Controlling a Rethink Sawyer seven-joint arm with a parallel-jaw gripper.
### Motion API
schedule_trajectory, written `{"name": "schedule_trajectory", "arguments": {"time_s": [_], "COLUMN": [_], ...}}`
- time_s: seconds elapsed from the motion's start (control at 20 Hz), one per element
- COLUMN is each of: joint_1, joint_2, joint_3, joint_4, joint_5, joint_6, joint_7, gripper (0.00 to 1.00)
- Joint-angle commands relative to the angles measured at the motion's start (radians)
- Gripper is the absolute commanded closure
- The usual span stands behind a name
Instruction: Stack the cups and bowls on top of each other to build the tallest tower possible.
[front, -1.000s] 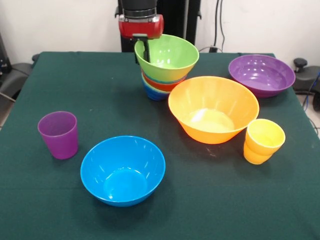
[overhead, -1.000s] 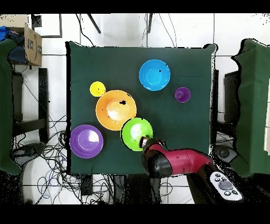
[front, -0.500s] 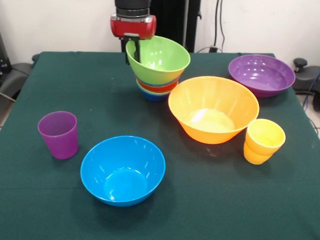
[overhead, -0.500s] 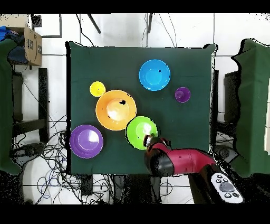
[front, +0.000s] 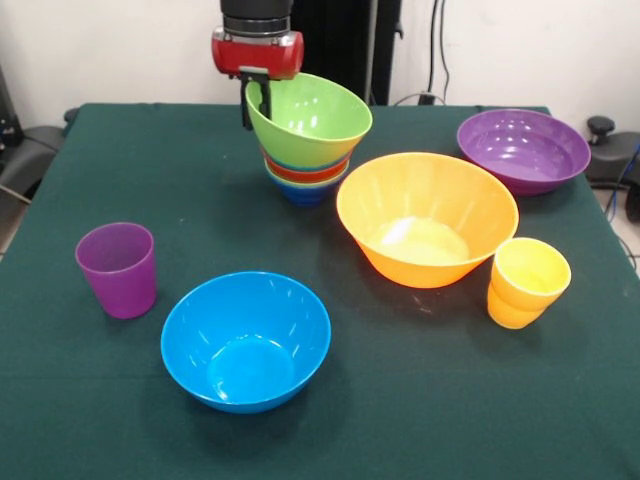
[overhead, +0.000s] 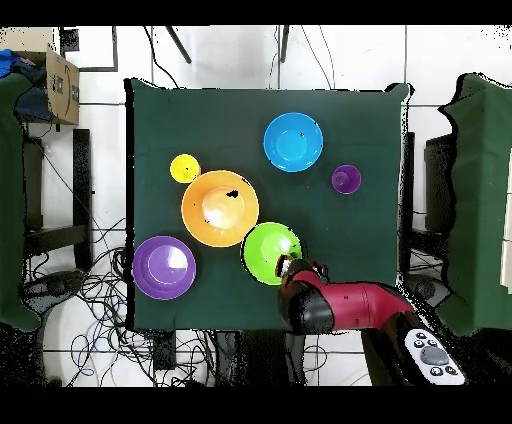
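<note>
Front view first. Gripper (front: 252, 100) pinched onto the rim of the large green bowl (front: 308, 120), one finger inside the wall, the other outside. Green bowl tipped toward the camera-right side and sitting on top of the tower (front: 305, 165): red-orange, light blue and dark blue small bowls nested underneath, back-centre of the green table (front: 400, 400). Looks like glossy hard plastic, so probably light and stiff but slick; a rim pinch is about the only sensible hold, and a tilted top bowl could slide off or drag the pile. Large orange bowl (front: 427, 215) just beside the tower, purple shallow bowl (front: 523, 148) further back-right, yellow cup (front: 527, 282) near the orange one, large blue bowl (front: 246, 338) up front, purple cup (front: 118, 268) off to the left, well apart from the gripper.

Overhead view now. Same story flipped round: gripper (overhead: 284, 267) at the edge of the green bowl (overhead: 270, 251), on the side nearest the arm. Orange bowl (overhead: 219, 207) touching or nearly touching the green rim, hard to say which. Blue bowl (overhead: 293, 141), purple cup (overhead: 346, 179) and yellow cup (overhead: 184, 168) all well clear on the far half, purple bowl (overhead: 163, 267) off to one side.
</note>
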Motion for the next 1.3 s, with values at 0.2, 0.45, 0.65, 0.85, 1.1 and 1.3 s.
{"name": "schedule_trajectory", "arguments": {"time_s": [0.2,0.45,0.65,0.85,1.1,1.3], "joint_1": [-0.014,-0.055,-0.095,-0.113,-0.132,-0.126], "joint_2": [0.131,0.144,0.147,0.143,0.130,0.126], "joint_3": [0.082,0.134,0.189,0.212,0.245,0.252], "joint_4": [-0.067,-0.050,-0.031,-0.015,0.016,0.036], "joint_5": [-0.054,-0.046,-0.041,-0.044,-0.026,-0.014], "joint_6": [0.022,0.050,0.063,0.069,0.092,0.094], "joint_7": [-0.008,-0.029,-0.042,-0.044,-0.040,-0.021], "gripper": [1.00,1.00,1.00,1.00,1.00,1.00]}}
